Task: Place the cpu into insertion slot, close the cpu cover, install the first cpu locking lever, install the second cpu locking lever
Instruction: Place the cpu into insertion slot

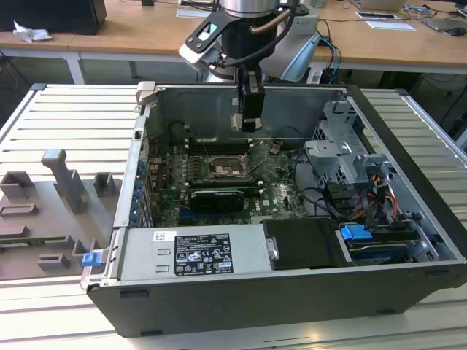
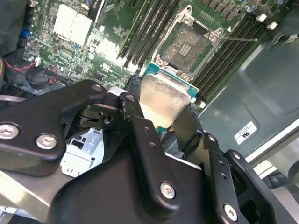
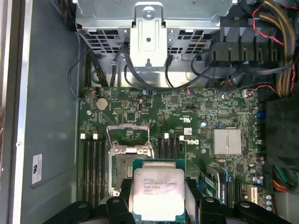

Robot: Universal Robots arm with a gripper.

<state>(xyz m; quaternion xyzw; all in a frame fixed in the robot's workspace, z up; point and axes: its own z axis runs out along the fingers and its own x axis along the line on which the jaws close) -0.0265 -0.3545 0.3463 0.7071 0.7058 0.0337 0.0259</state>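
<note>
Jaws pinching the cpu (image 3: 155, 190), the gripper (image 1: 248, 124) hangs at the insertion slot's (image 1: 229, 170) one o'clock in the exterior view; the cpu should go down level, corners aligned.

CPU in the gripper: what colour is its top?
The cpu is pale silver-grey, green-edged; best in the first wrist view.

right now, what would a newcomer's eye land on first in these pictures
The silver-topped cpu clamped in the black hand stands out most, looming large in both wrist views, held over the green motherboard near the bare socket. In the exterior view, the opened computer case lies on a slatted table, with the arm reaching down into it.
</note>
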